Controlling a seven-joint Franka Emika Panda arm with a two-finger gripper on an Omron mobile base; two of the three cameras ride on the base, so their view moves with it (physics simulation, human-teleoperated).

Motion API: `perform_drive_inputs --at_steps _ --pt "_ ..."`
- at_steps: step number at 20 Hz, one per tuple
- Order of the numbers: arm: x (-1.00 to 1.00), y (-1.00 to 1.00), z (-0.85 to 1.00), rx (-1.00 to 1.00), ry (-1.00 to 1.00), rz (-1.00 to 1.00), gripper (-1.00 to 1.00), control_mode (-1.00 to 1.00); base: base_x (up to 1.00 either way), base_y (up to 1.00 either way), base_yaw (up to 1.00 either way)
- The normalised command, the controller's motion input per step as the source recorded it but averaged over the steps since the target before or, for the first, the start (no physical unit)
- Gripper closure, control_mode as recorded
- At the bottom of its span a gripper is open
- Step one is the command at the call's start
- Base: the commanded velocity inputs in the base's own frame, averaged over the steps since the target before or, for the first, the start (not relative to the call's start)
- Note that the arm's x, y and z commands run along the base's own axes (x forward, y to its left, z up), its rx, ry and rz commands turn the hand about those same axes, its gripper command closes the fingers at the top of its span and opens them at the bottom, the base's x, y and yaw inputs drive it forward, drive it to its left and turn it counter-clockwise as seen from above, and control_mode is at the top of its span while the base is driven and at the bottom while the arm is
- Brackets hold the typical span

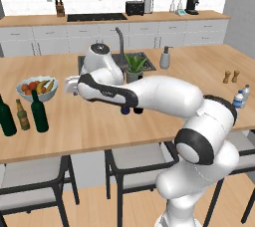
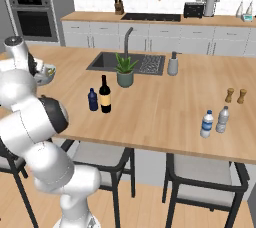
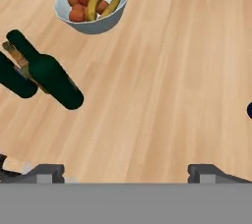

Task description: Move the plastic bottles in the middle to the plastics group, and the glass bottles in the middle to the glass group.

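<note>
Green slim bottle (image 1: 39, 112) is stood beside the amber one (image 1: 22, 115); gripper (image 3: 125, 171) jaws are spread wide, nothing held.

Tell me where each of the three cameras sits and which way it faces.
Left base view: behind the arm's left, facing the island; arm crosses from lower right.
Right base view: behind the arm's right, facing the island and sink; arm rises lower left.
Hand view: looks down on the counter; open end effector at bottom.
Shared: left base and hand views both show the fruit bowl and slim green bottle.
</note>
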Motion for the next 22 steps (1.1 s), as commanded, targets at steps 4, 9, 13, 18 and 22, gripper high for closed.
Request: perform_drive_inputs --at_steps 4,9,13,18,22 --pt "0.0 -0.81 0.0 -0.2 0.24 -0.16 -1.0 -1.0 0.0 0.0 0.0" --pt "0.0 -0.82 0.0 -0.23 0.21 -0.14 -1.0 -1.0 0.0 0.0 0.0" --pt "-0.06 -0.95 -0.23 -0.14 0.02 -0.08 -1.0 -1.0 0.0 0.0 0.0" --pt "-0.18 -1.0 -0.35 0.03 -0.14 0.05 -1.0 -1.0 0.0 0.0 0.0" --pt "0.06 -0.81 -0.02 0.11 -0.15 0.11 -1.0 -1.0 0.0 0.0 0.0"
